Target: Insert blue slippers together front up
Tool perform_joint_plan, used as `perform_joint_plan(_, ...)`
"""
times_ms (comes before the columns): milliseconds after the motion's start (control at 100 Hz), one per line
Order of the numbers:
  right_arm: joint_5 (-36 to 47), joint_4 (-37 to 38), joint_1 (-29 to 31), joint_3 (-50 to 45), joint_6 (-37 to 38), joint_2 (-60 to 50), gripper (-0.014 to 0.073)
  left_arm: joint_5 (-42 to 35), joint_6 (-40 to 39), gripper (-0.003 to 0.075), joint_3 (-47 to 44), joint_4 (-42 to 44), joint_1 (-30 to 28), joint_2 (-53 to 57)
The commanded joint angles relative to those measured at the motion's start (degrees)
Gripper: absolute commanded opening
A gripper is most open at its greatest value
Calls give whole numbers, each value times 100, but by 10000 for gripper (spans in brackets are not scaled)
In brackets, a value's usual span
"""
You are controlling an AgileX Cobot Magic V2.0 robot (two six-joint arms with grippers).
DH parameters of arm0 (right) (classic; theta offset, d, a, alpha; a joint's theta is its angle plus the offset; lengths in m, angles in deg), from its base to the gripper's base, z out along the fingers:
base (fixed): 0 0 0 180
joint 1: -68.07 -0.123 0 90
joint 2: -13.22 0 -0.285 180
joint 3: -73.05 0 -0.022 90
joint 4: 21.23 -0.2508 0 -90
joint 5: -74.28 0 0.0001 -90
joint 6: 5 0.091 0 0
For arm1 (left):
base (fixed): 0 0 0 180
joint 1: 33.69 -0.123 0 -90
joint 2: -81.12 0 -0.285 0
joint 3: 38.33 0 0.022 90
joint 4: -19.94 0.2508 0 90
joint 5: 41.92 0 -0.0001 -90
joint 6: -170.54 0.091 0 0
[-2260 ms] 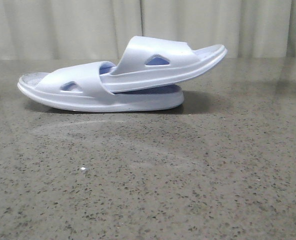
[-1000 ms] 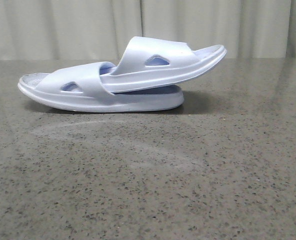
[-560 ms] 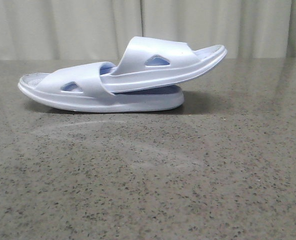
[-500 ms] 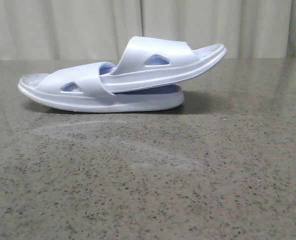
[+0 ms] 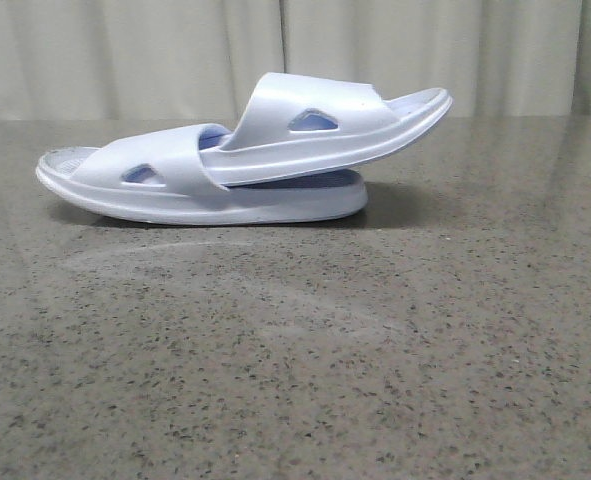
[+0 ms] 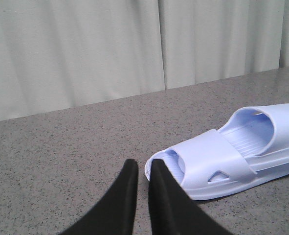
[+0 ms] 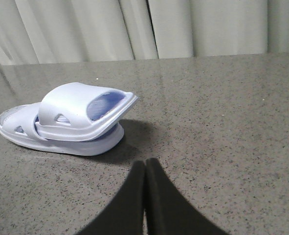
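Speckled stone table [image 5: 375, 350] bears nested foam blue slippers [image 5: 245, 165].

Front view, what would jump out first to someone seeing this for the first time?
The blue slippers at the back of the dark speckled table: one is pushed under the other's strap, its front end raised to the right. The left gripper, slightly open, and right gripper, shut, both empty, show only in the wrist views, short of the pair.

One of the blue slippers [image 5: 315, 125] sits tucked under the other's strap [image 5: 165, 170], on the table [image 5: 375, 350].
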Motion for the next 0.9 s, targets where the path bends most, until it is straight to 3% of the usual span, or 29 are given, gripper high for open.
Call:
perform_joint_plan(0, 212, -183, 5, 151, -55, 16, -99, -364, -14, 15, 145, -112, 37, -27)
perform_joint_plan(160, 212, -183, 5, 151, -55, 16, -99, -629, -196, 15, 41, 358, 37, 11)
perform_joint_plan(400, 212, -183, 5, 151, -55, 16, -99, -1557, -3304, 15, -802, 3307, -109, 375)
perform_joint_plan(890, 212, -183, 5, 151, -55, 16, -99, -1555, -3724, 15, -2263, 3420, -1609, 1849)
